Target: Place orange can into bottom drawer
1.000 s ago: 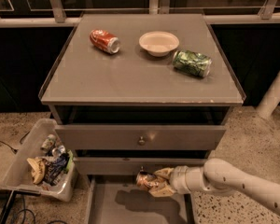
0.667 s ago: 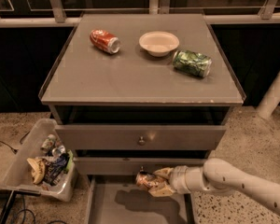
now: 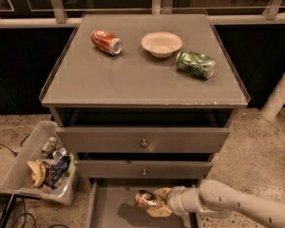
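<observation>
— Where is the orange can (image 3: 145,199) right now?

— In my gripper (image 3: 156,204). The fingers are closed on it from the right, and the can sticks out to the left of them, toward the middle of the bottom drawer (image 3: 109,208). My arm (image 3: 242,207) reaches in low from the right side of the cabinet.

— How does the can lie?

— On its side, I judge: the long axis runs roughly left to right, in line with my wrist, with one silver end facing left. The drawer is pulled out, and its grey floor is directly below the can.

— Is it touching the floor?

— I cannot tell. A shadow sits just below and to the left of it, so I would guess there is a small gap left.

— So which way does the next move go?

— Straight down, then let go. The can is already inside the drawer's outline, so no sideways travel looks needed. Lying flat, it may roll once released.

— Anything different from a second ago?

— The gripper and can sit lower now, nearer the drawer floor. The red can (image 3: 106,42), bowl (image 3: 161,43) and green can (image 3: 195,64) on top have not moved.
</observation>
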{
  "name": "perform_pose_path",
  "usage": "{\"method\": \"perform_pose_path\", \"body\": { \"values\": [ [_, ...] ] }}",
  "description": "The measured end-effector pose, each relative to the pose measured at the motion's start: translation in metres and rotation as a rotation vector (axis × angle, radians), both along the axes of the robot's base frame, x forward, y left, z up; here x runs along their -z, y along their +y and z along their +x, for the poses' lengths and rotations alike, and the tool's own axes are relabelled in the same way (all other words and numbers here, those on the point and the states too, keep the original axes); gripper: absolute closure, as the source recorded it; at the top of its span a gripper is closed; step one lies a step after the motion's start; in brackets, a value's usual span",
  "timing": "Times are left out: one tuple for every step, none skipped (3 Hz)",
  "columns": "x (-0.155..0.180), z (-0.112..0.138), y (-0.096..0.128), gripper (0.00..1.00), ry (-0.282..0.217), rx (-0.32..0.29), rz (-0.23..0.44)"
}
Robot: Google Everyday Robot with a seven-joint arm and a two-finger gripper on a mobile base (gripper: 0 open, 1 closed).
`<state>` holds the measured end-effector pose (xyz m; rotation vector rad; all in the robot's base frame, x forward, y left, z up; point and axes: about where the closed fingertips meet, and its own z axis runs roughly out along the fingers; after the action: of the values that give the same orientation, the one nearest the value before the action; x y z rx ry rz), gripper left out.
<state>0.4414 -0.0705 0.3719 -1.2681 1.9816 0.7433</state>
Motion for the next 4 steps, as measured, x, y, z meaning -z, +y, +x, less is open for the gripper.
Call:
{"method": "perform_pose_path", "body": {
  "values": [
    [0.054,-0.018,-0.003,1.00,0.037,0.105,-0.001],
    [0.095,-0.029,-0.010,1.00,0.044,0.176,0.017],
    [0.126,-0.028,-0.019,1.00,0.029,0.209,0.032],
    [0.157,-0.025,-0.028,1.00,0.040,0.207,0.040]
  ]
}}
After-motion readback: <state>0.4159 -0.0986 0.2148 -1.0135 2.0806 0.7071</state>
